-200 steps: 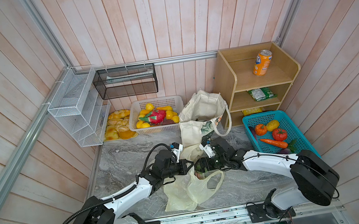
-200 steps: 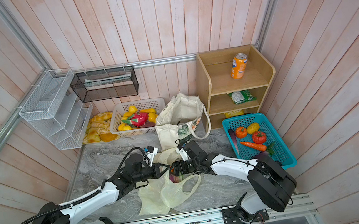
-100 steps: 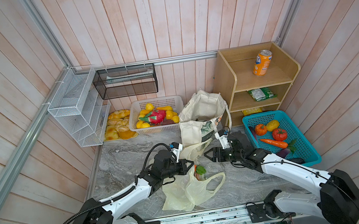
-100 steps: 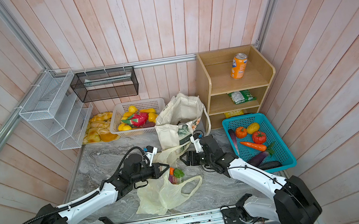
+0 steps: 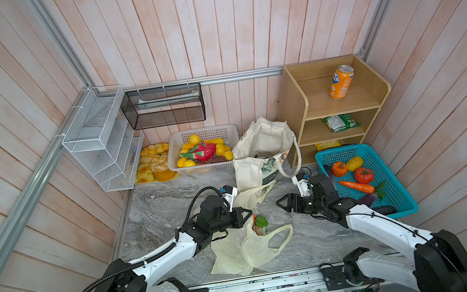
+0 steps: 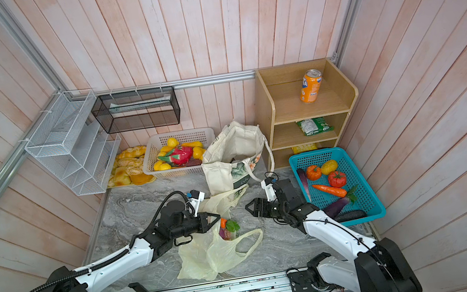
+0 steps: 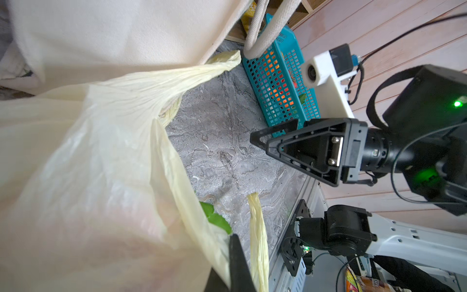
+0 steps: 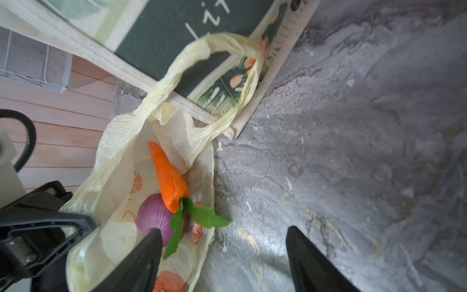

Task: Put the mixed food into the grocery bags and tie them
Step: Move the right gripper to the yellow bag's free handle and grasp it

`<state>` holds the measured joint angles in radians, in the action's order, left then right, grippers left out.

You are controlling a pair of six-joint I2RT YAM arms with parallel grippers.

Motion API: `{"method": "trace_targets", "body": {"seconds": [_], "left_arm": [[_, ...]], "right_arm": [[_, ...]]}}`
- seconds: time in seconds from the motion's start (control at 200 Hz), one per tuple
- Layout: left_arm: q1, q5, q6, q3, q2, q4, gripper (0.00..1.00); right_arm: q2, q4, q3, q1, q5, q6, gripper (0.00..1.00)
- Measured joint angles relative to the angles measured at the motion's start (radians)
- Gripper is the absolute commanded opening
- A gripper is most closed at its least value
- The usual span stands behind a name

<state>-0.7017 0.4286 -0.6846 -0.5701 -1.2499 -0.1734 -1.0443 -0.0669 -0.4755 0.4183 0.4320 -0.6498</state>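
Observation:
The pale-yellow plastic bag (image 5: 250, 250) (image 6: 210, 255) lies crumpled mid-table, its mouth held up by my left gripper (image 5: 249, 212) (image 6: 217, 216) (image 7: 233, 265), shut on the rim. Inside the mouth sit a carrot (image 8: 168, 177) (image 5: 254, 219) with green leaves and a purple onion (image 8: 151, 220). One loop handle (image 8: 209, 50) leans on the canvas tote (image 5: 263, 145) (image 6: 232, 150). The other loop handle (image 5: 281, 233) lies on the table. My right gripper (image 5: 280, 203) (image 6: 248, 208) (image 8: 223, 231) hangs open and empty just right of the bag.
Behind the right arm is a blue basket (image 5: 401, 200) (image 6: 371, 208) of vegetables. The wooden shelf (image 5: 292, 107) holds an orange soda can (image 5: 340, 82) and a green packet (image 5: 340, 122). At the back left are a white fruit basket (image 5: 202, 132), bread (image 5: 152, 164) and wire racks (image 5: 101, 140).
My right gripper has drawn back from the bag mouth to the right, leaving the carrot and purple onion inside, its jaws open. The left gripper has kept hold of the bag.

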Motion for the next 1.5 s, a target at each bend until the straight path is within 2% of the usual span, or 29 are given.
{"method": "trace_targets", "body": {"seconds": [0.125, 0.265, 0.595, 0.795, 0.915, 1.035, 1.1, 1.275, 1.5], "left_arm": [[0.000, 0.001, 0.000, 0.000, -0.001, -0.003, 0.00], [0.000, 0.001, 0.000, 0.000, -0.001, -0.007, 0.00], [0.000, 0.001, 0.000, 0.000, 0.007, -0.006, 0.00], [0.000, 0.002, 0.000, 0.000, 0.008, -0.006, 0.00], [0.000, 0.002, 0.000, 0.009, 0.008, -0.007, 0.00], [0.000, 0.002, 0.000, 0.021, 0.009, -0.007, 0.00], [0.000, 0.002, 0.000, 0.025, 0.013, -0.007, 0.00], [0.000, 0.001, 0.000, 0.031, 0.035, -0.007, 0.00], [0.000, -0.015, 0.000, 0.032, 0.070, -0.006, 0.00]], "right_arm": [[0.098, 0.007, 0.069, -0.003, -0.020, -0.030, 0.71], [0.067, 0.031, 0.054, -0.031, -0.041, -0.031, 0.66], [-0.282, 0.173, -0.135, -0.060, -0.050, 0.015, 0.66], [-0.482, 0.212, -0.265, -0.060, -0.046, 0.046, 0.57], [-0.560, 0.226, -0.325, -0.060, -0.046, 0.058, 0.44], [-0.605, 0.232, -0.357, -0.061, -0.043, 0.070, 0.13], [-0.609, 0.233, -0.360, -0.062, -0.039, 0.077, 0.00], [-0.579, 0.232, -0.341, -0.063, -0.038, 0.090, 0.00], [-0.366, 0.224, -0.231, -0.052, -0.054, 0.083, 0.00]]}}
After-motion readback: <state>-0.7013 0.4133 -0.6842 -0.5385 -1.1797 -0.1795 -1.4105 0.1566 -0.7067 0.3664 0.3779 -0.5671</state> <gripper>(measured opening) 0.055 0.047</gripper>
